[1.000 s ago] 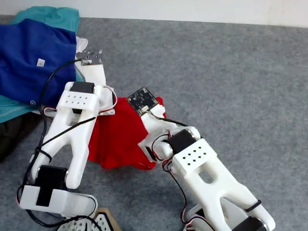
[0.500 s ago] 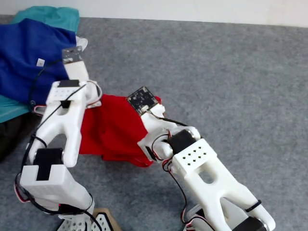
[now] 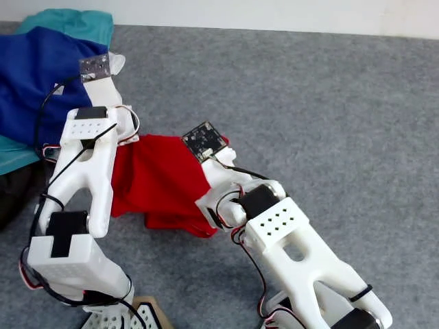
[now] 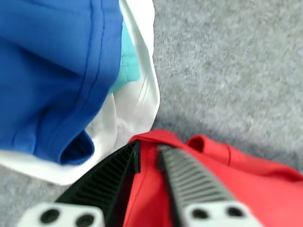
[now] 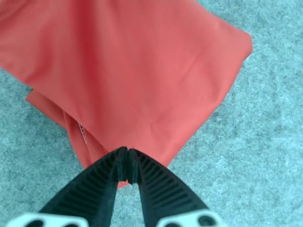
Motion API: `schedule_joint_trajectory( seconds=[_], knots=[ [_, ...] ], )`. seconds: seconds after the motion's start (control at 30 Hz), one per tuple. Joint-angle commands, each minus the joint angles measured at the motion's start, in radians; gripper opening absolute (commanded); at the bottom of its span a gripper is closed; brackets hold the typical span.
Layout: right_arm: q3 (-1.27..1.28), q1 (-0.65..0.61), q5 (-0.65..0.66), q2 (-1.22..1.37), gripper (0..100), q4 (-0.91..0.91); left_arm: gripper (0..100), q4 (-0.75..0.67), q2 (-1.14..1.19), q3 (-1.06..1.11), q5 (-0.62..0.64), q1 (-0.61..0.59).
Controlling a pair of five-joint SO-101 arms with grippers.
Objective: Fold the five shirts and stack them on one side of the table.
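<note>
A red shirt (image 3: 159, 181) lies crumpled on the grey table between my two arms. My left gripper (image 4: 149, 152) is opening at its edge, right beside the pile at the back left. That pile holds a blue shirt (image 3: 41, 75) on top, a teal shirt (image 3: 68, 20) beneath and a white shirt (image 4: 139, 94) showing at the rim. My right gripper (image 5: 128, 165) is shut on the opposite, nearer edge of the red shirt (image 5: 128, 80), which spreads flat away from the fingertips.
A dark piece of cloth (image 3: 12, 195) lies at the left edge below the pile. The grey table surface (image 3: 343, 110) stretches bare to the right and back. The arms' bases stand at the front edge.
The left arm has swung left toward the pile with the red shirt's edge in its gripper, stretching the shirt wider. The right arm has kept still.
</note>
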Motion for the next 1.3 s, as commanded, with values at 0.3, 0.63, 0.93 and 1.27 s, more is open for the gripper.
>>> schedule_joint_trajectory(
  seconds=[0.3,0.63,0.93,1.27],
  knots=[
    [-0.002,0.015,-0.011,-0.004,0.6,-0.021,36,0.400,-0.012,-0.219,0.009,0.059],
    [-0.002,0.015,-0.011,-0.004,0.6,-0.021,33,0.552,-0.012,-0.349,0.089,-0.094],
    [-0.002,0.015,-0.018,-0.002,0.6,-0.021,33,0.643,-0.012,-0.424,0.089,-0.071],
    [0.044,0.101,-0.189,-0.002,0.6,-0.108,33,0.694,-0.002,-0.275,0.083,0.165]
  ],
)
